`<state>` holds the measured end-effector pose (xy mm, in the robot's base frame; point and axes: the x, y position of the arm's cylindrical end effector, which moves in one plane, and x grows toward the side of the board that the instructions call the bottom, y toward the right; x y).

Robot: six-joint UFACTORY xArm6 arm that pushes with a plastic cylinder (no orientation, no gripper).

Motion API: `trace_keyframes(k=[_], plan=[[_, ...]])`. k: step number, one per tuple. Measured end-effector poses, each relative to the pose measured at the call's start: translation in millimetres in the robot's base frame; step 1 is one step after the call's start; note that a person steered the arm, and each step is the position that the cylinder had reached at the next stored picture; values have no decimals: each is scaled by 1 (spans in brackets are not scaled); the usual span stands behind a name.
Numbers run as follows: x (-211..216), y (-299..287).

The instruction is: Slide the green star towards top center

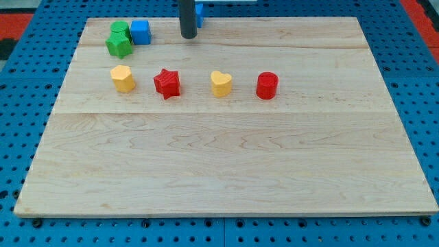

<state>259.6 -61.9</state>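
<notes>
The green star [119,46] sits near the board's top left corner, touching a second green block [120,29] just above it and a blue cube [140,31] to its upper right. My tip [188,36] rests on the board near the top edge, to the right of the blue cube and well right of the green star, apart from both. Another blue block [199,12] shows partly behind the rod at the top edge.
A row of blocks lies below: a yellow hexagon-like block [123,78], a red star [167,83], a yellow heart [221,84] and a red cylinder [267,86]. The wooden board [226,165] lies on a blue pegboard.
</notes>
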Motion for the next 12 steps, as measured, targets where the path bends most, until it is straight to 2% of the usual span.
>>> trace_keyframes(k=[1,3,4,5,6,7,8,9,10,12], plan=[[33,-28],[64,-122],[46,-192],[8,-209],[5,-161],[18,-153],[19,-114],[39,-45],[43,-71],[62,-9]])
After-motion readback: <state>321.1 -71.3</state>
